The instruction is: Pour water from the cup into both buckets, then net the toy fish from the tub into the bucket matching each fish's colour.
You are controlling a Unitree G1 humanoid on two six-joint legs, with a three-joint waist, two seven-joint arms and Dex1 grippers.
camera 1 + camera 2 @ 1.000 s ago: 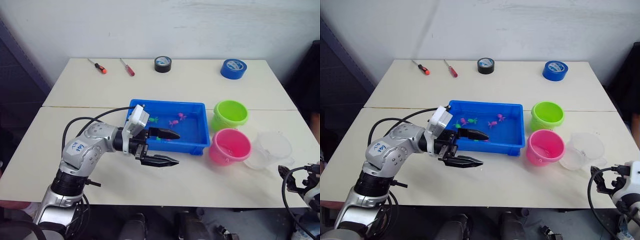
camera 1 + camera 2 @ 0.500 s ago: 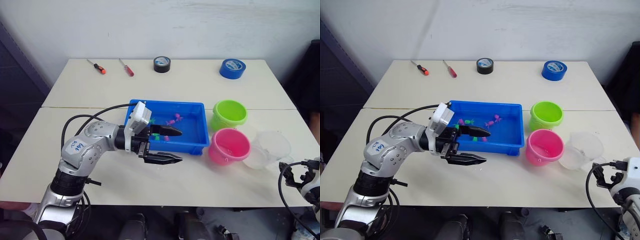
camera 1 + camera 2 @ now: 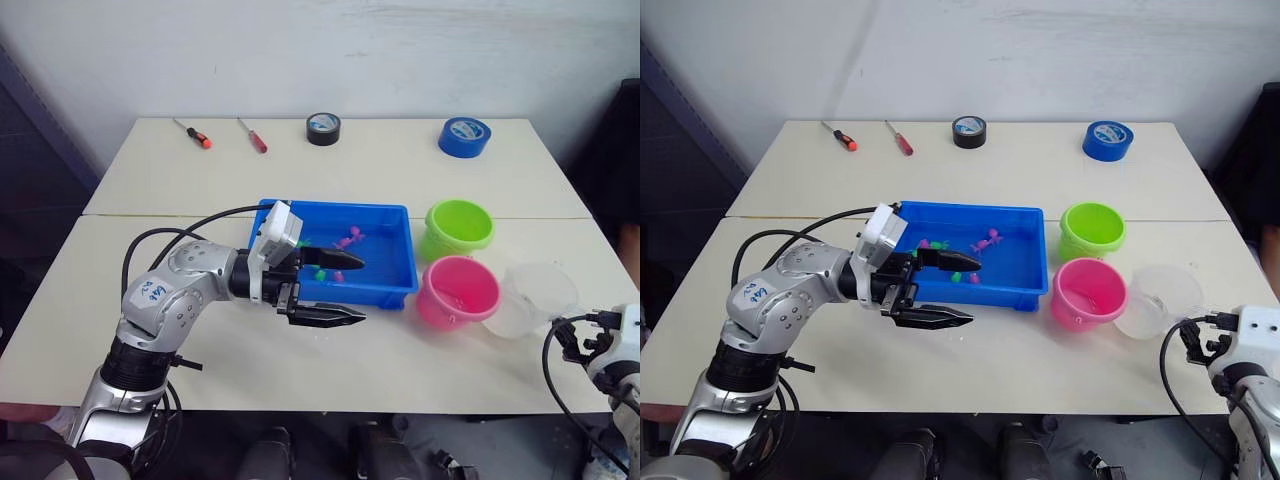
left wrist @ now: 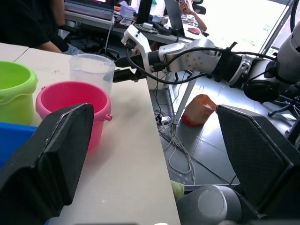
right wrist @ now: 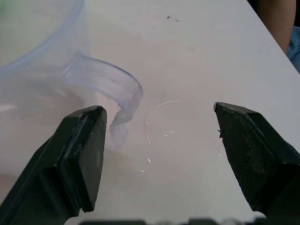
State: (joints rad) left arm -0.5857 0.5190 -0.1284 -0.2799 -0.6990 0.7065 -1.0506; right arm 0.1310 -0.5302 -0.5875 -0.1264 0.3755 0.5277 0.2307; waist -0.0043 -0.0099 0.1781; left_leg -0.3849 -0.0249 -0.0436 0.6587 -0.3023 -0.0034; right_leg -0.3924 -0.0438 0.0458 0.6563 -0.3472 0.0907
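Note:
The blue tub (image 3: 336, 207) holds several small pink and green toy fish (image 3: 346, 240). My left gripper (image 3: 360, 290) hangs open at the tub's front rim, one finger over the water and the other over the table in front. To the tub's right stand the lime green bucket (image 3: 460, 228) and the pink bucket (image 3: 458, 293). The clear cup (image 3: 535, 298) stands right of the pink bucket. My right gripper (image 5: 159, 112) is open at the table's front right, level with the cup's handle (image 5: 112, 84) and not touching it.
At the table's back lie two screwdrivers (image 3: 192, 131), a black tape roll (image 3: 325, 128) and a blue tape roll (image 3: 465, 136). The table's right edge (image 4: 154, 140) runs close past the cup. People sit at desks beyond that edge.
My left gripper slid a little to the right along the tub's front rim, still open. My right arm came down and in toward the cup's handle.

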